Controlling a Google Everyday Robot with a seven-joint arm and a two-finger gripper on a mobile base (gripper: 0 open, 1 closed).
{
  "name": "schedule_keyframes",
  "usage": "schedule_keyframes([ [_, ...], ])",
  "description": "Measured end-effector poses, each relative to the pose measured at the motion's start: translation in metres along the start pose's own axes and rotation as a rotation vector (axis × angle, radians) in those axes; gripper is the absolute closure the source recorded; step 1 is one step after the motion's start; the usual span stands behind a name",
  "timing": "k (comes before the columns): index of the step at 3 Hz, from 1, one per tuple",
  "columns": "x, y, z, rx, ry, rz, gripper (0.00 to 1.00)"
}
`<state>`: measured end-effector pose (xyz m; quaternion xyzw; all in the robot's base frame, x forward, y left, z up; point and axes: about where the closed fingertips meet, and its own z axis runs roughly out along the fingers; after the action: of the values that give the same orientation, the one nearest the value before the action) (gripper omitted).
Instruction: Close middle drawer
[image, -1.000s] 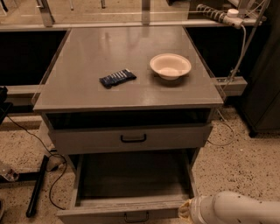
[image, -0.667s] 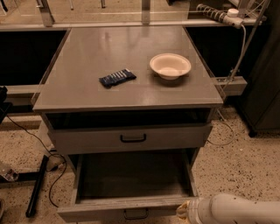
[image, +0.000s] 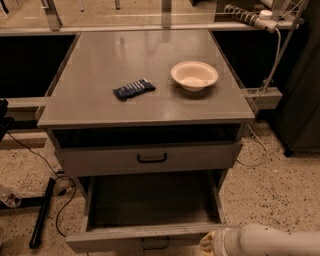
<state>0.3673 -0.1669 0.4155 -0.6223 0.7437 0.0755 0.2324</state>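
The wide grey box-shaped middle drawer (image: 115, 239) stands pulled well out from the lower part of the grey table (image: 100, 107). The robot's tool (image: 208, 241) sits at its front right corner — wide or narrow, I cannot tell.

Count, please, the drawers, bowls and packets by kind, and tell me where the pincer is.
Drawers: 2, the pulled-out middle drawer and the drawer above it
Bowl: 1
Blue packet: 1
Total: 4
The pincer is at the middle drawer's front right corner.
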Motion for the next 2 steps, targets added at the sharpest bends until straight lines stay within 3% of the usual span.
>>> schedule_keyframes([
  [2,0.0,0.0,0.0,0.0,0.0,0.0,0.35],
])
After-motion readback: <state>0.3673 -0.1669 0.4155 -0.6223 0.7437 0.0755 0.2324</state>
